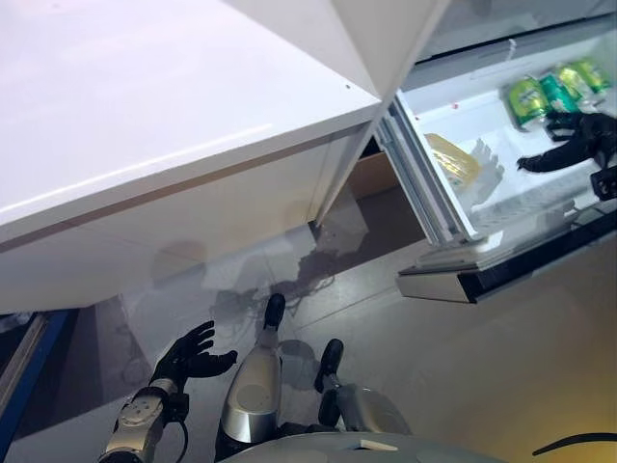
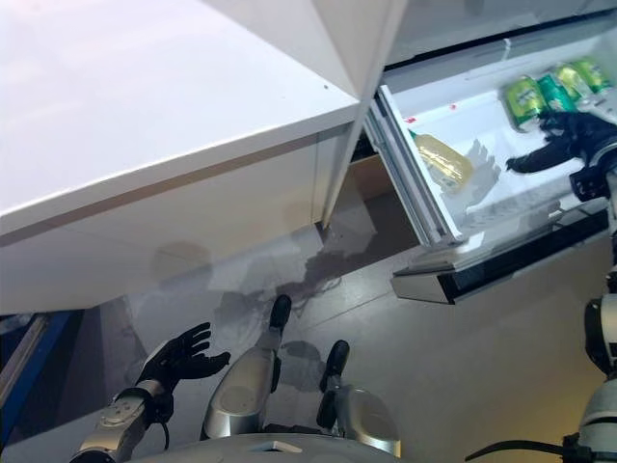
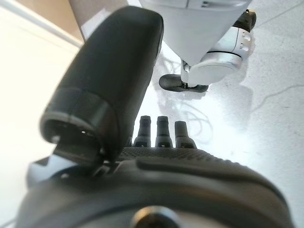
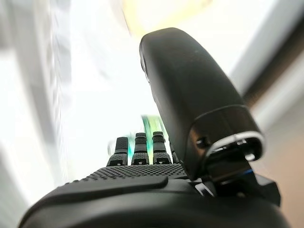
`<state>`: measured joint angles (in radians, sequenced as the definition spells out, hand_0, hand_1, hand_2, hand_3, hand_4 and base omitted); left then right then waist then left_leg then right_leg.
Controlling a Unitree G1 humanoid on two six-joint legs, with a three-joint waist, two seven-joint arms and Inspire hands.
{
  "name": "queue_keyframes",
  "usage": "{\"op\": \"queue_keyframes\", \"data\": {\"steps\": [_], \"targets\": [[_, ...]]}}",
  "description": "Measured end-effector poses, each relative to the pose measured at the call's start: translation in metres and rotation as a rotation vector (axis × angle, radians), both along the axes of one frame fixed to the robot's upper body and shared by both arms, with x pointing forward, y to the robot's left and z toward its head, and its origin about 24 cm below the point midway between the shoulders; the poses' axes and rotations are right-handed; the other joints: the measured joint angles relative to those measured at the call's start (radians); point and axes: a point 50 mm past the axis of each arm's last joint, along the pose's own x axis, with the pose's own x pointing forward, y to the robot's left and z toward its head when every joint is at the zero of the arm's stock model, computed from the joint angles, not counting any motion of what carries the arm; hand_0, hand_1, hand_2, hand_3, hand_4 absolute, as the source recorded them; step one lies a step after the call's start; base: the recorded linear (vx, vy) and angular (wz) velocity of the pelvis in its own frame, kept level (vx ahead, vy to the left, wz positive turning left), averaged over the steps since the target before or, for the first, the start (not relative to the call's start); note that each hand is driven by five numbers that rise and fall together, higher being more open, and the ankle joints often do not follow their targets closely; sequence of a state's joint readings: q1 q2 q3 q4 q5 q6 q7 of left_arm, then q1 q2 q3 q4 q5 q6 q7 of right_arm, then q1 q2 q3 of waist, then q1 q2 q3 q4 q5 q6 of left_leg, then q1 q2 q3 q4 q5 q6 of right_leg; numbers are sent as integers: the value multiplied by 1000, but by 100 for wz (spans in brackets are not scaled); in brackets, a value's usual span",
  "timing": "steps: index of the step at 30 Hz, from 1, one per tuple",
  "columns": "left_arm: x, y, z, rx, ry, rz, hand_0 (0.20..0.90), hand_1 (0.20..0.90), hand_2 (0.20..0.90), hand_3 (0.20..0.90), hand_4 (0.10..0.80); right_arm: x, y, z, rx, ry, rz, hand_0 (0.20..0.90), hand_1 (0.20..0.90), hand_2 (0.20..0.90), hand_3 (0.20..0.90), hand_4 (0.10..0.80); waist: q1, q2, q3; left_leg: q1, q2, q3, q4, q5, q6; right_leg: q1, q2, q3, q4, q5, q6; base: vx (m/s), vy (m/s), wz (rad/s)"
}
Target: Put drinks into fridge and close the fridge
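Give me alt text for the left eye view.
The right hand reaches open into a pulled-out white fridge drawer, just short of green drink cans lying at its back. The left hand hangs open and empty, low over the grey floor.

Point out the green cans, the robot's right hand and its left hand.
green cans (image 1: 527,99), left eye view, side of nearest can.
right hand (image 1: 571,147), left eye view, back of hand.
left hand (image 1: 190,358), left eye view, palm.

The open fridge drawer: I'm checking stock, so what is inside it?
Inside the fridge drawer lie green drink cans and a yellowish packet. The open right hand covers part of the space beside the cans.
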<state>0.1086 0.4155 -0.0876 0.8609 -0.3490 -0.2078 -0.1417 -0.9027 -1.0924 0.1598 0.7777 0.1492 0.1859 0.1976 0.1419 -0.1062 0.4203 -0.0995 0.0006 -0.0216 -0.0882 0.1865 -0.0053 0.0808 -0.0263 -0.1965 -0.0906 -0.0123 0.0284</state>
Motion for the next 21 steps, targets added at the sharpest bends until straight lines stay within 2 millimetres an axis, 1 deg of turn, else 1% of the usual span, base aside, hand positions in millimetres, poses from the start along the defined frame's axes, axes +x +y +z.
{"op": "queue_keyframes", "data": {"steps": [1, 2, 4, 6, 8, 10, 11, 13, 14, 15, 16, 17, 18, 19, 20, 21], "targets": [[-5, -2, -4, -8, 14, 10, 900, 900, 900, 900, 800, -2, 2, 3, -13, -50, -7, 900, 900, 900, 900, 800, -14, -1, -23, 0, 0, 7, 0, -4, 1, -3, -2, 7, 0, 0, 0, 11, 73, -19], [-11, -5, -7, -14, 29, 15, 900, 900, 900, 900, 800, -4, 3, 2, -29, -83, -15, 900, 900, 900, 900, 800, -22, -1, -48, 2, 0, 18, 0, -9, 2, -5, -4, 20, 0, 0, 0, 19, 93, -26], [-22, -10, -13, -32, 52, 28, 900, 900, 900, 900, 800, -10, 8, 1, -64, -151, -23, 900, 900, 900, 900, 800, -37, -1, -91, 8, -2, 32, 0, -15, 5, -5, -9, 28, 0, 0, 0, 14, 68, -24], [-31, -15, -18, -48, 66, 43, 900, 900, 900, 900, 800, -23, 15, 3, -96, -259, -28, 900, 900, 900, 900, 800, -52, 0, -122, 25, -3, 50, 0, -24, 8, 2, -12, 49, 0, 0, 1, 9, 69, -25], [-36, -19, -22, -53, 82, 47, 900, 900, 900, 900, 800, -32, 18, 3, -100, -338, -41, 900, 900, 900, 900, 800, -73, 1, -145, 26, -3, 57, 0, -26, 10, 1, -14, 52, 0, -1, 2, 22, 42, -13], [-46, -21, -26, -62, 94, 80, 900, 900, 900, 900, 800, -53, 23, -9, -65, -470, -77, 900, 900, 900, 900, 800, -98, 0, -167, 49, -2, 71, -1, -34, 8, 17, -15, 69, 0, -2, 2, 44, 19, -18], [-49, -22, -27, -64, 102, 85, 900, 900, 900, 900, 800, -58, 23, -15, -54, -488, -88, 900, 900, 900, 900, 800, -100, 2, -178, 54, -1, 73, -1, -40, 6, 18, -15, 75, 0, -3, 3, 42, 8, -17], [-64, -24, -32, -66, 132, 102, 900, 900, 900, 900, 800, -79, 20, -50, -15, -495, -158, 900, 900, 900, 900, 800, -128, 7, -234, 57, -2, 92, -1, -52, 2, 17, -18, 84, 0, -6, 6, 78, -9, -17], [-68, -27, -33, -69, 144, 105, 900, 900, 900, 900, 800, -86, 18, -64, -17, -463, -185, 900, 900, 900, 900, 800, -137, 12, -248, 63, -3, 99, -1, -55, 3, 19, -19, 92, 0, -6, 6, 105, -25, -17], [-71, -28, -35, -74, 151, 110, 900, 900, 900, 900, 800, -91, 15, -74, -13, -436, -206, 900, 900, 900, 900, 800, -144, 16, -252, 70, -3, 103, 0, -58, 5, 24, -20, 98, 2, -7, 8, 137, -41, -17], [-76, -31, -37, -85, 160, 130, 900, 900, 900, 900, 800, -105, 8, -99, 12, -382, -264, 900, 900, 900, 900, 800, -154, 24, -258, 85, -5, 108, 0, -61, 5, 36, -23, 102, 6, -11, 13, 93, -33, -11], [-79, -33, -38, -90, 165, 137, 900, 900, 900, 900, 800, -112, 5, -110, 31, -354, -291, 900, 900, 900, 900, 800, -165, 28, -260, 92, -6, 109, 0, -63, 5, 41, -24, 104, 6, -13, 15, 161, -69, -8], [-85, -35, -39, -99, 172, 153, 900, 900, 900, 900, 800, -124, 0, -133, 59, -289, -340, 900, 900, 900, 900, 800, -187, 39, -264, 99, -10, 110, 1, -66, 7, 48, -26, 105, 6, -17, 20, 148, -75, -2], [-87, -37, -40, -102, 172, 158, 900, 900, 900, 900, 800, -133, -3, -147, 76, -246, -371, 900, 900, 900, 900, 800, -200, 44, -263, 97, -16, 111, 15, -71, 10, 54, -29, 105, 8, -18, 22, 188, -115, -3], [-90, -38, -40, -104, 174, 164, 900, 900, 900, 900, 800, -144, -6, -165, 116, -201, -415, 900, 900, 900, 900, 800, -210, 44, -260, 96, -18, 111, 36, -84, 12, 61, -31, 108, 8, -19, 23, 120, -108, -1], [-91, -38, -40, -103, 170, 165, 900, 900, 900, 900, 800, -154, -7, -178, 147, -169, -449, 900, 900, 900, 900, 800, -218, 49, -255, 96, -19, 111, 55, -96, 10, 68, -32, 108, 12, -22, 25, 74, -119, -4]]}}
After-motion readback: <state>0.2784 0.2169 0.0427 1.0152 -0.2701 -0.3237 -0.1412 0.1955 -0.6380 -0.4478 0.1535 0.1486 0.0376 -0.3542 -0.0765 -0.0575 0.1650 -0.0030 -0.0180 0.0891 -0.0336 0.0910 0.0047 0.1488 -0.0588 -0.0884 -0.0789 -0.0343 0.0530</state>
